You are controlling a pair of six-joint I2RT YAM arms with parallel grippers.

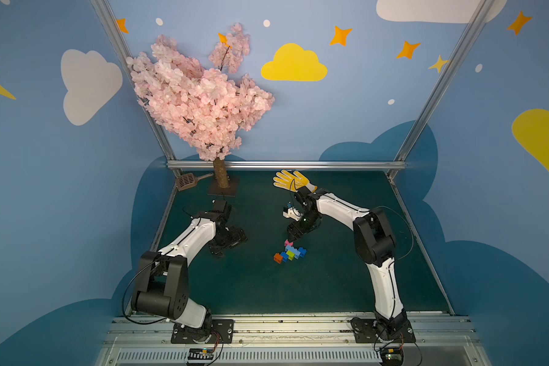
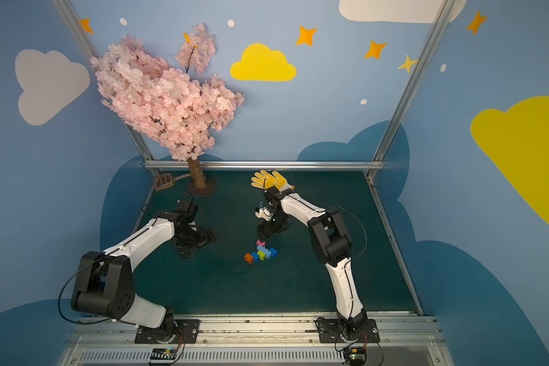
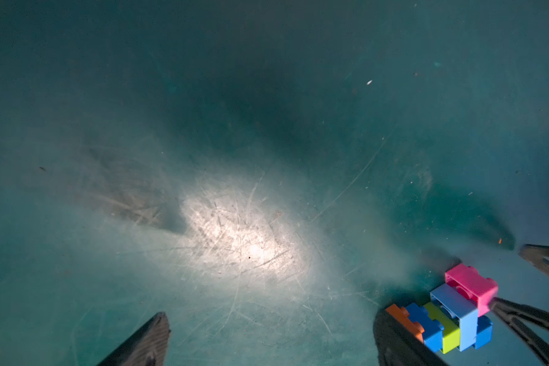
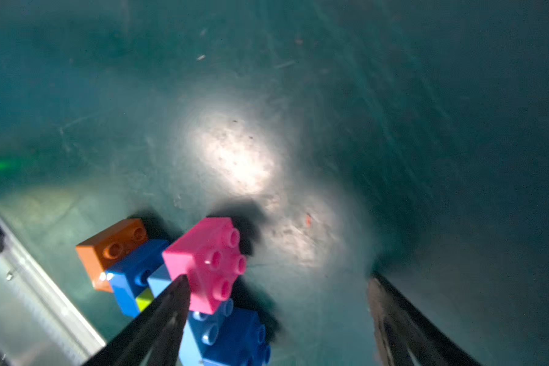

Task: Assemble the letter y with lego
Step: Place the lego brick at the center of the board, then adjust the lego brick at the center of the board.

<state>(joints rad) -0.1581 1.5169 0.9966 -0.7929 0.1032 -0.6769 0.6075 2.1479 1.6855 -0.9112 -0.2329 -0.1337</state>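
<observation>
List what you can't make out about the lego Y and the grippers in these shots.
- Lime green brick: right wrist view, only a sliver shows beside a right gripper finger.
- Orange brick: left wrist view, partly covered by a left gripper finger.
- Stud joints of the letter y: too small in both top views.
- Yellow glove cuff: partly hidden by the right arm in both top views.
</observation>
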